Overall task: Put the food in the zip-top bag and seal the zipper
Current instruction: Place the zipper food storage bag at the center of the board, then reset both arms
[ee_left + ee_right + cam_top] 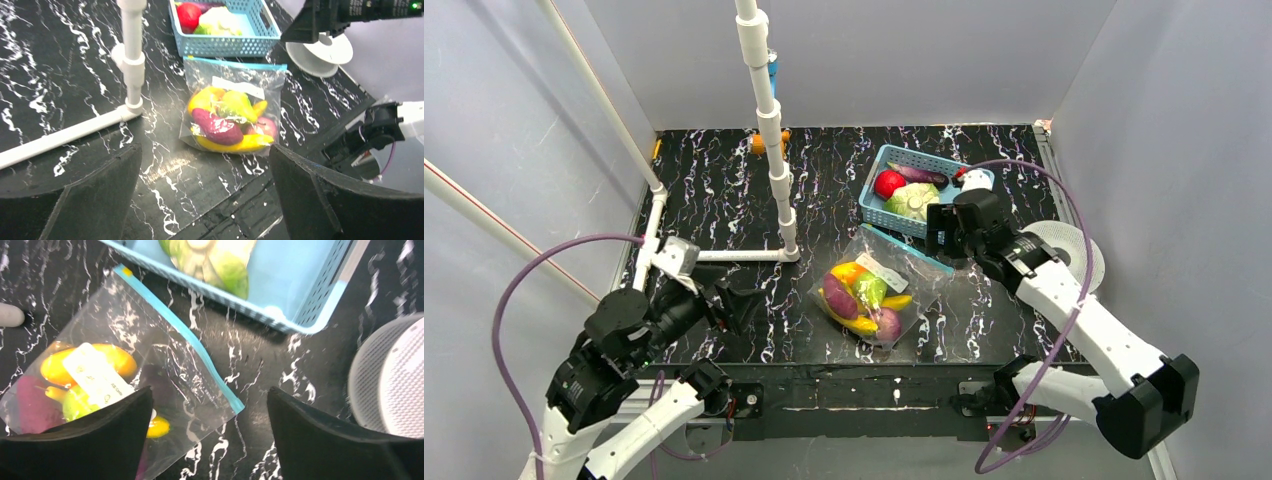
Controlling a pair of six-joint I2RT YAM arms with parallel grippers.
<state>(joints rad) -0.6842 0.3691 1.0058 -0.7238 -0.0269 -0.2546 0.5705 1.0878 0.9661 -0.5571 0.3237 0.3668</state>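
In the middle of the table point(714, 190), just on the near side of a light-blue basket point(230, 46), the zip-top bag point(919, 275) is lying flat. Its long axis is running slantwise, with the mouth pointing toward the basket and the far right and the closed bottom pointing toward the near left. The zipper point(235, 62) is lying straight along the basket's wall, just beside it; whether it is pressed shut cannot be told.

The table is showing a black top with white marble veins, and pale grey walls are closing it in on three sides. A white pipe frame point(769, 120) is standing at its left half, and a white round spool point(1079, 245) is sitting at the right edge.

The bag is looking clear and crinkly, with a white label point(95, 375) on it. The food point(864, 297) is bunching at its bottom: yellow, orange, green and purple pieces. A red piece point(888, 184) and a cabbage point(914, 203) are lying in the basket.

The right gripper point(207, 435) is hovering over the zipper's right end, fingers spread wide and holding nothing. The left gripper point(205, 200) is hanging well apart from the bag, equally spread and holding nothing.
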